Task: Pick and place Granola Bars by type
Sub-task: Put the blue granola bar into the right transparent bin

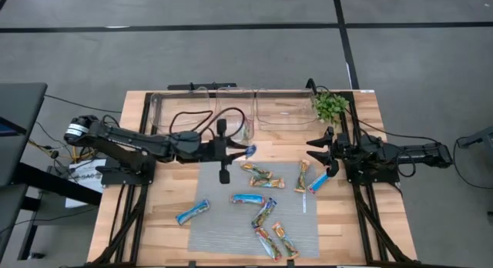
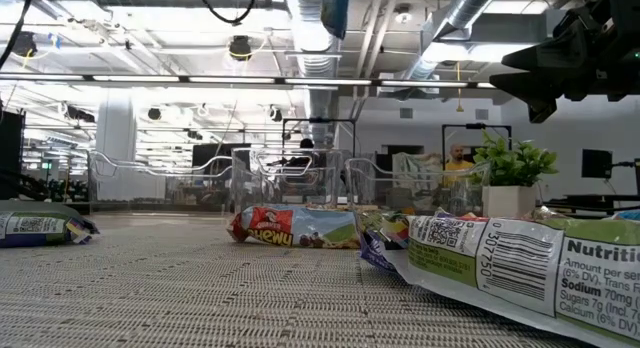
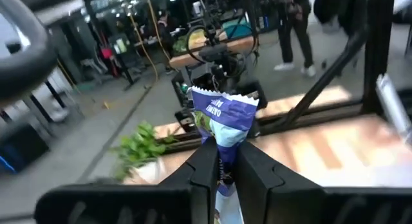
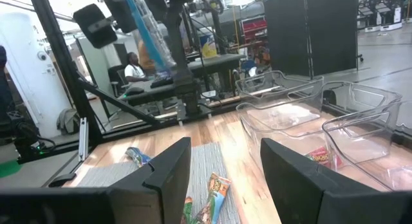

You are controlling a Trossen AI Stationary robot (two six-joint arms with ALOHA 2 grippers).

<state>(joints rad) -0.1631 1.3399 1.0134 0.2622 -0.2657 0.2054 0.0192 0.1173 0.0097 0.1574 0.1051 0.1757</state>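
Several granola bars (image 1: 262,175) lie scattered on a grey mat, some blue (image 1: 192,212), others green, orange and tan (image 1: 276,241). In the low view they lie flat close by (image 2: 295,228). My left gripper (image 1: 237,152) is over the mat's far edge, shut on a blue bar (image 1: 249,151), which also shows in the left wrist view (image 3: 222,114) and at the top of the low view (image 2: 335,8). My right gripper (image 1: 320,154) hovers open over the mat's right side, its fingers (image 4: 170,176) wide apart and touching nothing. My left gripper (image 3: 224,153) pinches the blue bar between its two fingers (image 3: 206,169), near the wrapper's upper end (image 3: 223,161), the rest hanging below. The fingers come about level from the table's left. The bar is lifted clear of the table, its crimped upper end (image 3: 222,95) jutting past the fingertips.
Clear plastic bins (image 1: 200,106) stand in a row along the far edge; one holds a bar (image 4: 318,156). A small green plant (image 1: 330,106) in a white pot stands at the far right corner, close to my right arm. Cables loop by the bins. People show in the room beyond.
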